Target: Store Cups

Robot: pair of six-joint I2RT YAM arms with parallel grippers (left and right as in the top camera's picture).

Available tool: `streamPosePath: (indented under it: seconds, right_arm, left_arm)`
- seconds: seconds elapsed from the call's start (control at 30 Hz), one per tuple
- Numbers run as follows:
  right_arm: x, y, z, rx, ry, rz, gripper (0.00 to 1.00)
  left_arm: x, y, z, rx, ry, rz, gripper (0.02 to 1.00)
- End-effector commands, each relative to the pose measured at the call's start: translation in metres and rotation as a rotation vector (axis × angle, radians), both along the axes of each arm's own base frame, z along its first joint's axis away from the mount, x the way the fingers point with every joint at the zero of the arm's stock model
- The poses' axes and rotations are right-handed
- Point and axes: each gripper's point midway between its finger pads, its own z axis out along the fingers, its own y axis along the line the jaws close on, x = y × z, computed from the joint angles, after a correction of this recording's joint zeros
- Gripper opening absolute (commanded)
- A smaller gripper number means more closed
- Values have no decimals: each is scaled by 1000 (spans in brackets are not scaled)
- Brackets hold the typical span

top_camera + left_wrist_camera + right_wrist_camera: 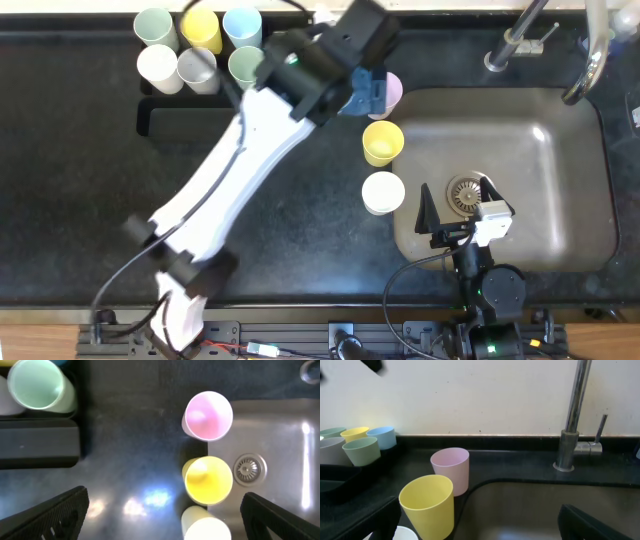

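Now | left gripper (165, 496) wide open, empty, over the counter (100, 200) | yellow cup (207, 480) upright at its 3 o'clock, pink cup (208, 415) at 1, both by the sink (560, 150) rim | rack (170, 118) at 10 | my call: left arm nearer; right gripper (458, 205) gapes empty in the sink.

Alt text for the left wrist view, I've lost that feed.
A pink cup, a yellow cup and a white cup stand in a row on the dark counter along the edge of the sink. The open left gripper hangs above the counter beside them; a green cup sits in the black tray.
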Motion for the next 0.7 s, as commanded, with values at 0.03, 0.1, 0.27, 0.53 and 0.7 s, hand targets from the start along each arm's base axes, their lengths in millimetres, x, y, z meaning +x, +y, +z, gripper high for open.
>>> streamPosePath:
  seconds: [0.03, 0.1, 0.27, 0.53, 0.7]
  right_arm:
    - [0, -2, -3, -6, -3, -6, 998]
    - [0, -2, -3, -6, -3, -7, 998]
    - [0, -2, -3, -6, -3, -7, 998]
    - [0, -2, -3, -6, -3, -6, 996]
    - [0, -2, -3, -6, -3, -6, 996]
  left_arm:
    - [17, -18, -27, 1, 29, 31, 1000]
    - [25, -28, -46, 5, 53, 25, 1000]
    - [44, -41, -89, 34, 85, 31, 1000]
    - [76, -45, -140, 39, 96, 67, 1000]
    - [91, -34, -148, 20, 93, 115, 993]
